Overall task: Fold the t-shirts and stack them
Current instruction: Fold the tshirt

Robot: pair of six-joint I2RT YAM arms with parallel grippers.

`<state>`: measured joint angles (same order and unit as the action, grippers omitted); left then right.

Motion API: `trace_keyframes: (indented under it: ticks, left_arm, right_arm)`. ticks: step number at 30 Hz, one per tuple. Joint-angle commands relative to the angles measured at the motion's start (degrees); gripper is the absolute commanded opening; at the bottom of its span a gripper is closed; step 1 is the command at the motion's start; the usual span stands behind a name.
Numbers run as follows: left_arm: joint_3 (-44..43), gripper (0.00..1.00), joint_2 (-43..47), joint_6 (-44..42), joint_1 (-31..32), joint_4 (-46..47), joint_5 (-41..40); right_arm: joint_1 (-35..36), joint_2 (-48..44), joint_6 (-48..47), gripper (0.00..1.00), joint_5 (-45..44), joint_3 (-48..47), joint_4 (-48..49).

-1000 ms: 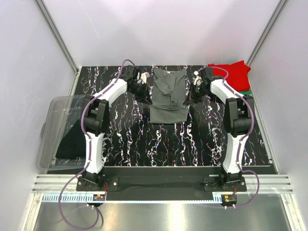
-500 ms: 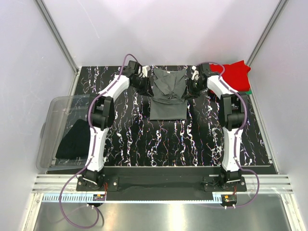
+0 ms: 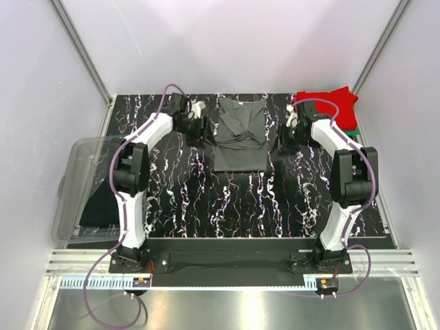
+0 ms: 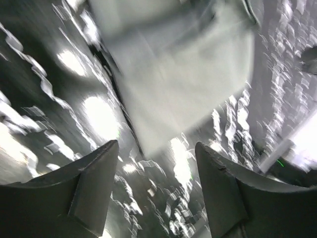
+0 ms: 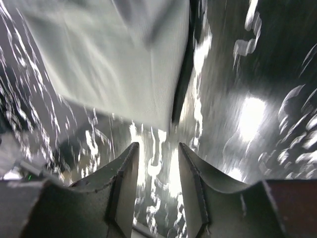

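A dark grey t-shirt [image 3: 239, 134] lies folded into a narrow rectangle at the back middle of the table, also seen in the left wrist view [image 4: 188, 64] and the right wrist view [image 5: 114, 59]. My left gripper [image 3: 194, 127] [image 4: 156, 145] hovers just left of it, open, with only tabletop between its fingers. Just right of the shirt my right gripper [image 3: 285, 141] [image 5: 158, 145] is open and holds nothing. A red t-shirt [image 3: 330, 103] sits at the back right corner with a green t-shirt [image 3: 352, 129] edge showing under it. A black t-shirt [image 3: 103, 199] lies in the tub.
A clear plastic tub [image 3: 75, 165] stands on the table at its left edge. The black marbled table [image 3: 234, 206] spreads in front of the grey shirt. White walls and metal frame posts close in the back and sides.
Both grippers opened and let go of the grey shirt's sides. Both then drew outward away from it, the left to the left and the right to the right.
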<state>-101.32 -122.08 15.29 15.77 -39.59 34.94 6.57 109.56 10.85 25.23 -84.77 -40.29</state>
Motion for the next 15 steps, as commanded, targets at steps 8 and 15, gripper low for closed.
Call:
trace_keyframes:
  ticks: [8,15]
  left_arm:
    - [13.07,0.66,-0.26,8.35,-0.30,5.57,11.82]
    - [14.66,0.66,-1.84,11.08,0.58,7.51,12.78]
  right_arm:
    - [0.29,3.81,4.88,0.42,7.46,8.57,1.97]
    - [0.99,8.65,6.37,0.43,8.52,4.88,2.94]
